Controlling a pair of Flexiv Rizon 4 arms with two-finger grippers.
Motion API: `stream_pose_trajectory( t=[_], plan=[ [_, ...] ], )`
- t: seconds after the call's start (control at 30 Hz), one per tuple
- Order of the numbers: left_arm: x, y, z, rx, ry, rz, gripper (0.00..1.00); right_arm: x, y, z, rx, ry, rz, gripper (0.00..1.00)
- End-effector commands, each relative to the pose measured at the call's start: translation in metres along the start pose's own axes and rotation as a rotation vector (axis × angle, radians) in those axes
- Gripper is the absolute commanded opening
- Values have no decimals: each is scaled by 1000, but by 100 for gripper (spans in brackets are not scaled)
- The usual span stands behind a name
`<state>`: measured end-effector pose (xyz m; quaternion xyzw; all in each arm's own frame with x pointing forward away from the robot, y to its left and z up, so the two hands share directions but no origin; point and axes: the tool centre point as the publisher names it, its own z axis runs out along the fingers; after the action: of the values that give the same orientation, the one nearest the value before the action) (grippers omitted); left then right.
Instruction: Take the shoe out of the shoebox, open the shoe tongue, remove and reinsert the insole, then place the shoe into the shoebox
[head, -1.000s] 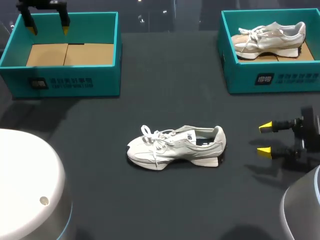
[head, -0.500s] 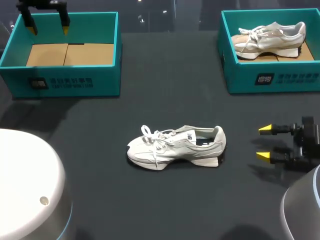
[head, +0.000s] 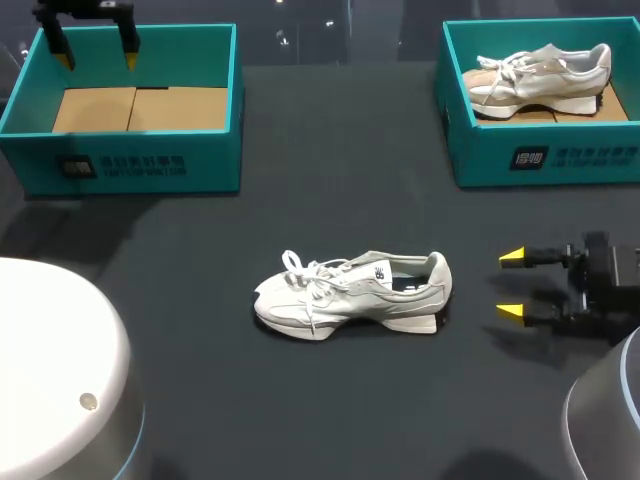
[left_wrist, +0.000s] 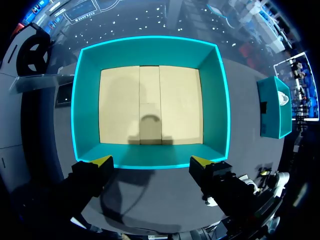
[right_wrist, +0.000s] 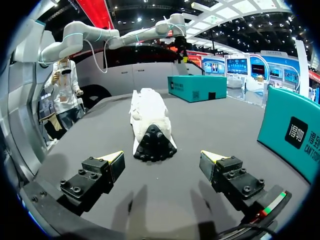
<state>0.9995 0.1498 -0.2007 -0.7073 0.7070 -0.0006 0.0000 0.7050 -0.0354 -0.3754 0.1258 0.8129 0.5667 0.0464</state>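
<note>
Head view: the shoe (head: 350, 292) lies on its sole mid-tabletop (head: 330, 180), toe toward 9 o'clock. The right gripper (head: 511, 285) hangs at its 3 o'clock, fingers wide, holding nothing. The left gripper (head: 97, 58), also wide and unladen, sits far off at 10 o'clock over the left shoebox (head: 120, 160), so nothing braces the shoe.

Left wrist view: the left gripper (left_wrist: 151, 162) hovers above that shoebox's bare cardboard floor.

Right wrist view: the heel faces the right gripper (right_wrist: 162, 157) head-on, apart from it. A low or off-centre advance would likely shove or spin the light shoe (right_wrist: 150, 125) rather than straddle it.
</note>
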Motion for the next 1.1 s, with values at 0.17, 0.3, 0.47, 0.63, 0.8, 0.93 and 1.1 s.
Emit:
stream_pose_trajectory(
  t=[0.17,0.3,0.47,0.63,0.8,0.93,1.1],
  plan=[
    [0,0,-1,-1,-1,0,100,-3,0,32,4,16,-8,100],
    [0,0,-1,-1,-1,0,100,0,1,44,7,33,-15,100],
    [0,0,-1,-1,-1,0,100,4,3,56,6,47,-20,100],
    [0,0,-1,-1,-1,0,100,8,4,66,6,60,-26,100],
    [0,0,-1,-1,-1,0,100,12,5,76,1,75,-29,100],
    [0,0,-1,-1,-1,0,100,14,5,84,-1,87,-33,100],
    [0,0,-1,-1,-1,0,100,18,7,94,-2,101,-41,100]
  ],
)
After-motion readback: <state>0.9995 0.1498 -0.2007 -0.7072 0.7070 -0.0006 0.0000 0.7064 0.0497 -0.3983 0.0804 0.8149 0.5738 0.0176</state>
